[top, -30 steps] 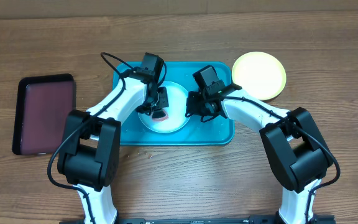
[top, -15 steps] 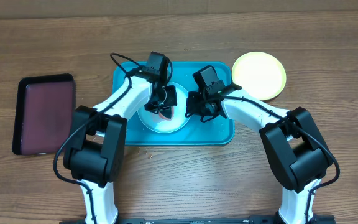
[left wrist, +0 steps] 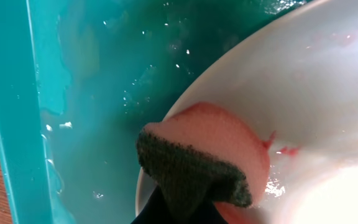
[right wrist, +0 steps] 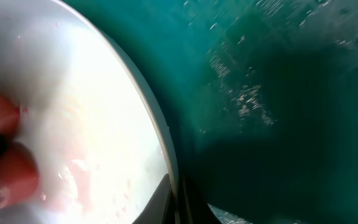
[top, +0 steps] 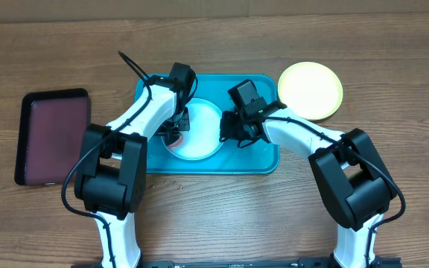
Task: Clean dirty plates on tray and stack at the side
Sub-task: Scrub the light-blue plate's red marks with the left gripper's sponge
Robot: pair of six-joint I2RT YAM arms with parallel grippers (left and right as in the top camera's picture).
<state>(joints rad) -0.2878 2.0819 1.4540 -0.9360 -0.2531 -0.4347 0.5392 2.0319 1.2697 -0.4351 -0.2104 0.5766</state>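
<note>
In the middle of the tray (top: 263, 160), the white plate (top: 203, 138) lies wet. The left gripper (top: 174, 134) clamps a sponge (left wrist: 210, 155) on its smeared edge, and the right gripper (top: 226, 134) pinches the rim. Hard scrubbing could slip that pinch, skidding the plate.

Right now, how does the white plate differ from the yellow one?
The white plate lies in the tray; the yellow plate sits on the table beside it. The white plate has red smears and a sponge on it; the yellow plate looks clean and untouched. Both are round and alike in size.
</note>
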